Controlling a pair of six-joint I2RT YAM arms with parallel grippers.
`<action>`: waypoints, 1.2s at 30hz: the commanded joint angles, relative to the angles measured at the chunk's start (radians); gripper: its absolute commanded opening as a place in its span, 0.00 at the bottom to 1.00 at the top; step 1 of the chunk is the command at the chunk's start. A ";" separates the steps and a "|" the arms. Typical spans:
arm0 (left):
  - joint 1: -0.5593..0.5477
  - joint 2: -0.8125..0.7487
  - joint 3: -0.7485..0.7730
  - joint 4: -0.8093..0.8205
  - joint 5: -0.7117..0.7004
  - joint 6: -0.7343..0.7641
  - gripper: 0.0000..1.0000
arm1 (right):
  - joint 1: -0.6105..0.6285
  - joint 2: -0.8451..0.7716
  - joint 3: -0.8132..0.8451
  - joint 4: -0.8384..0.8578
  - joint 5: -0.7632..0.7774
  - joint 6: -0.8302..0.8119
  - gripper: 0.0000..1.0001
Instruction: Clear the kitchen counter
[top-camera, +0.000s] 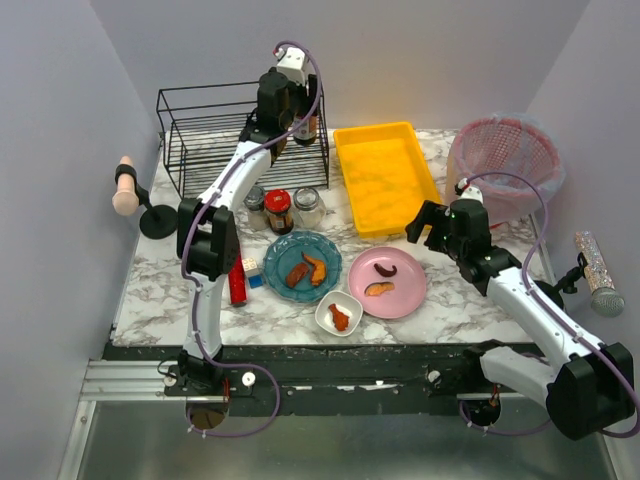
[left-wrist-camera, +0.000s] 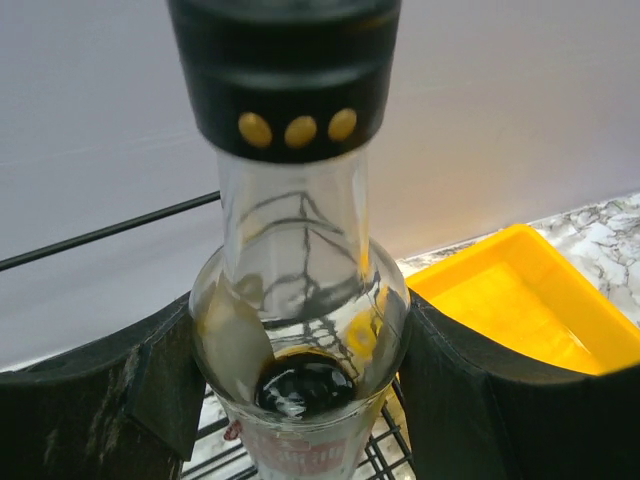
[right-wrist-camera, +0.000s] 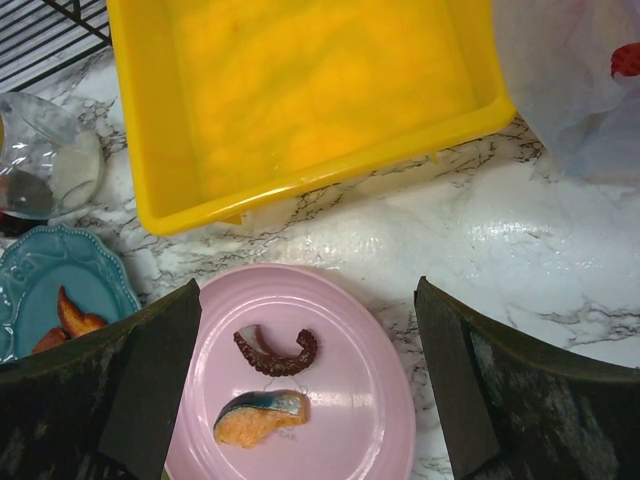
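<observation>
left gripper (left-wrist-camera: 300, 385) clamps a glass bottle (left-wrist-camera: 298, 250) holding dark sauce. right gripper (right-wrist-camera: 305, 390), wide open, holding nothing, hovers over pink plate (right-wrist-camera: 372, 400) carrying tentacle (right-wrist-camera: 275, 356) and fish slice (right-wrist-camera: 262, 417). kitchen counter (right-wrist-camera: 500, 250) lies beneath plate.

Clear black-capped glass bottle (left-wrist-camera: 300, 300) cropped top and bottom, red label (left-wrist-camera: 297, 457) unreadable; teal scalloped plate (right-wrist-camera: 40, 285) cut at left edge.
</observation>
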 joint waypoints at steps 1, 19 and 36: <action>0.008 -0.157 -0.142 0.188 -0.035 0.005 0.00 | 0.005 0.006 -0.010 -0.014 -0.022 0.010 0.96; 0.008 -0.189 -0.274 0.231 0.025 -0.015 0.45 | 0.005 0.000 -0.014 -0.015 -0.021 0.003 0.96; 0.009 -0.177 -0.266 0.217 0.048 -0.043 0.95 | 0.005 -0.003 -0.023 -0.018 -0.022 0.002 0.96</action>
